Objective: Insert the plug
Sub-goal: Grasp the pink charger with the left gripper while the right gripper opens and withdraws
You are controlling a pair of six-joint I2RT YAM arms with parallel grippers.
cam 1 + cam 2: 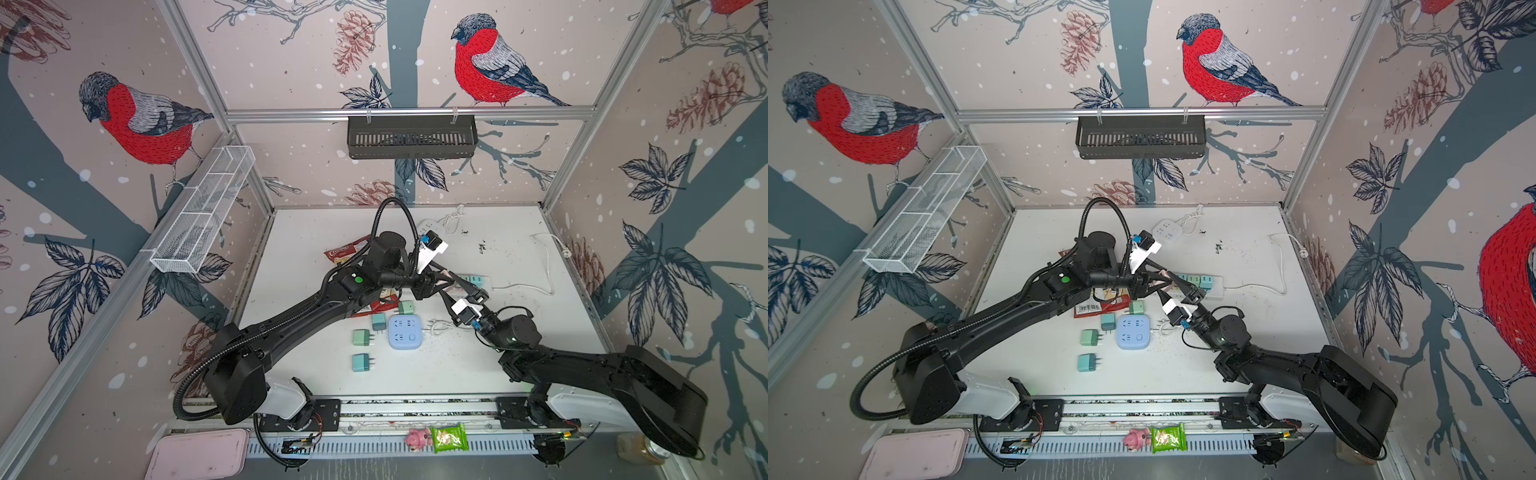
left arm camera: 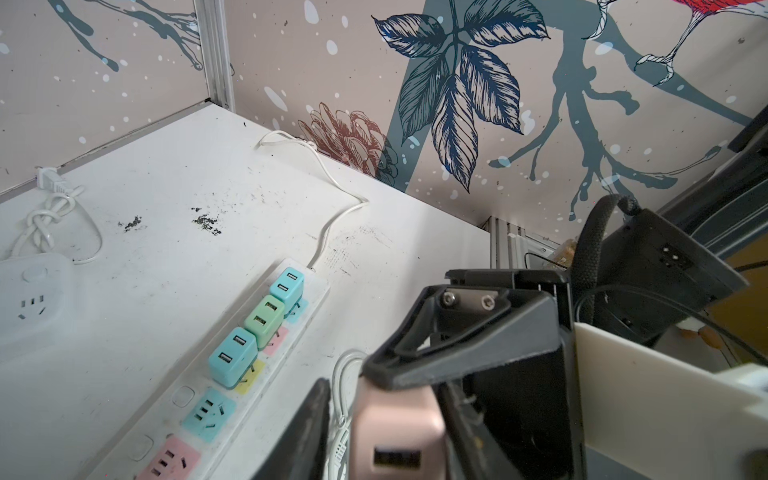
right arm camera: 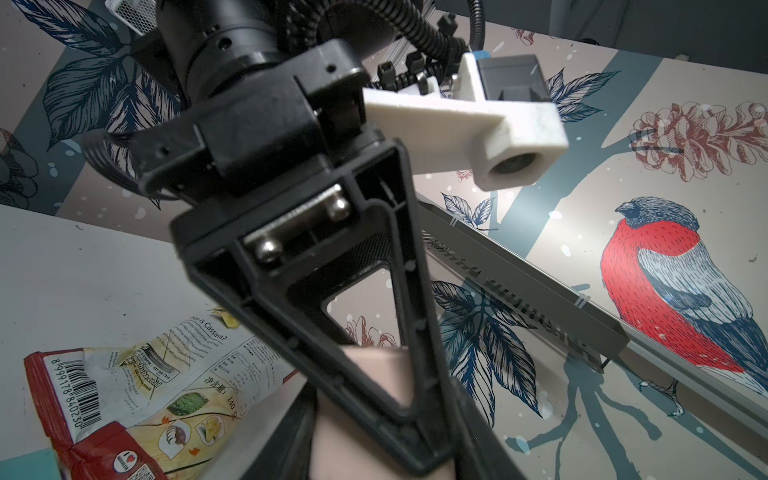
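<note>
**Fig.** Handover above the strip. The pink plug [image 2: 395, 432] hangs in the air, clear of the worktop [image 2: 166, 216] and high above the strip [image 2: 301, 328]. The strip's near sockets [image 2: 208, 411] lie free (three chargers [image 2: 266, 318] fill the far ones).

- **Right tool** [image 3: 384, 457]: clasped on the plug, which it appears to carry.
- **Left tool** [image 2: 378, 455]: its fingers [image 2: 299, 432] flank the same plug. A sliver of gap shows beside one of them, so whether it is clamped cannot be told.

The plug is judged light, rigid and smooth-skinned, hence prone to twist or slide under side load. It is best held mid-body on two flat opposite faces. That keeps the grip clear of the prongs (hidden here), which must meet the slots square.
</note>
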